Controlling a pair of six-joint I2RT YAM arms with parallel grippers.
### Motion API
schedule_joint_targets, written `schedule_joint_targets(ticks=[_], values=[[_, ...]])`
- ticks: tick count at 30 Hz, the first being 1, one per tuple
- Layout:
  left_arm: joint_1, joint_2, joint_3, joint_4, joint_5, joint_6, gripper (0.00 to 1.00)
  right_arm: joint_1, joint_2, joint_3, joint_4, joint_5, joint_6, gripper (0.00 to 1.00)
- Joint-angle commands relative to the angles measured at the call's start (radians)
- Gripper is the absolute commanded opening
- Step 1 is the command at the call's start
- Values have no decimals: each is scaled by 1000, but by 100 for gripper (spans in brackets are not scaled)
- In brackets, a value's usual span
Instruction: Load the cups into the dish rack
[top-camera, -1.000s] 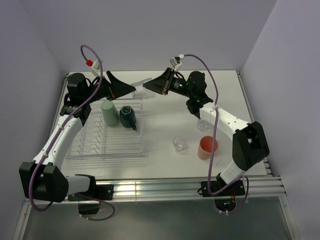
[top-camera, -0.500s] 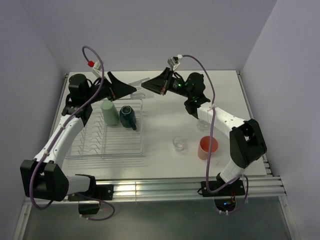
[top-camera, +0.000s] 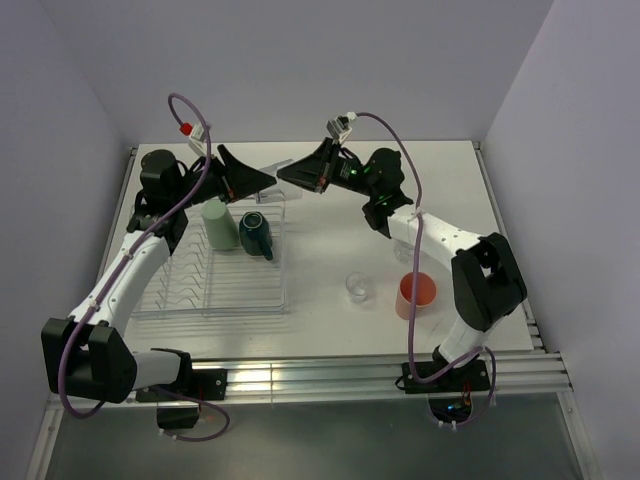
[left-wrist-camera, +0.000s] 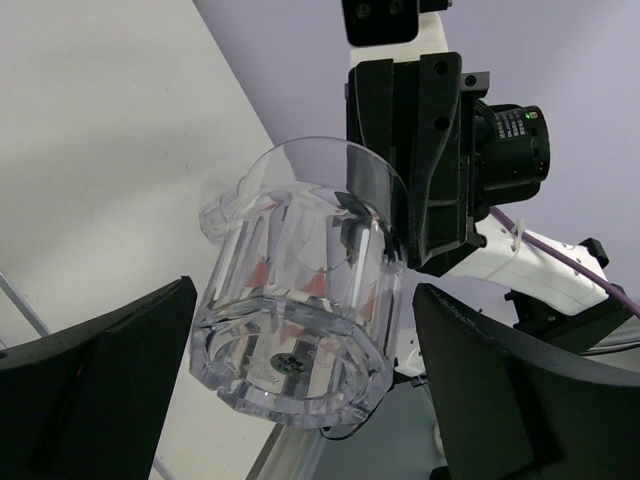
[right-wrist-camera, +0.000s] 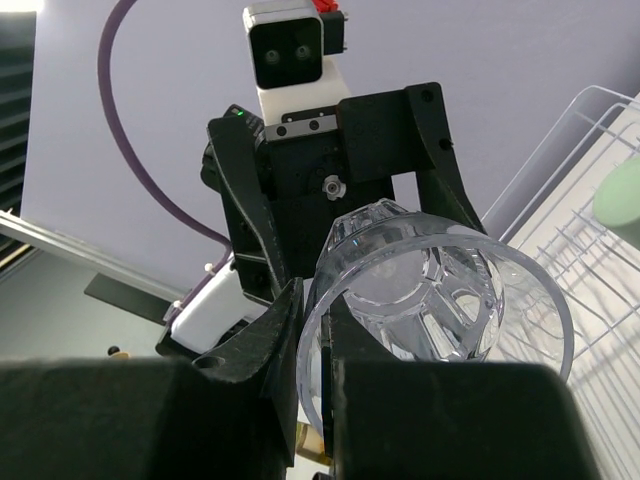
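Note:
My right gripper (top-camera: 292, 176) is shut on the rim of a clear glass (top-camera: 279, 168) and holds it in the air above the far end of the dish rack (top-camera: 215, 285). In the right wrist view its jaws (right-wrist-camera: 315, 315) pinch the wall of that glass (right-wrist-camera: 450, 290). My left gripper (top-camera: 262, 179) is open, and its fingers straddle the base of the glass (left-wrist-camera: 300, 330) without clamping it. A pale green tumbler (top-camera: 214, 223) and a dark teal mug (top-camera: 253, 231) stand in the rack. A clear glass (top-camera: 358, 287) and a salmon-pink tumbler (top-camera: 415, 295) stand on the table. Another clear glass (top-camera: 405, 250) is half hidden by the right arm.
The rack's near rows of prongs (top-camera: 190, 280) hold nothing. The two grippers face each other closely over the rack's far right corner. Purple cables loop above both arms. Walls close the table at the back and sides.
My right gripper has carried the clear glass very slightly leftward. The glass base now sits between the open fingers of my left gripper, which has barely moved.

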Motion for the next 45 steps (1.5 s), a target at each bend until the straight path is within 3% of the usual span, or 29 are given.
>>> schedule_joint_targets(ticks=[1,3,6,9,12,17,24,30,35,39,45], values=[[-8,-6,2,60,18,-5,95,14,1,55,91,-8,18,0],[-8,-5,3,57,24,-3,91,14,7,59,90,-8,18,0],[-11,-5,6,48,27,0,77,14,11,62,90,-8,15,0],[-11,-11,15,23,29,9,34,14,6,64,78,-4,0,0],[-11,-24,28,-15,19,26,0,14,-9,61,44,10,-32,2],[-11,-58,49,-71,4,59,0,14,-34,49,-13,36,-84,29],[-6,-112,112,-179,-45,131,0,5,-106,7,-165,123,-207,47],[9,-130,192,-438,-152,248,0,-17,-210,-7,-433,255,-390,50],[11,-133,308,-696,-301,357,0,-30,-272,6,-687,462,-538,50],[11,-117,391,-944,-545,441,0,-33,-279,33,-807,584,-620,50],[8,-146,353,-1065,-732,483,0,-35,-259,70,-910,679,-701,51]])
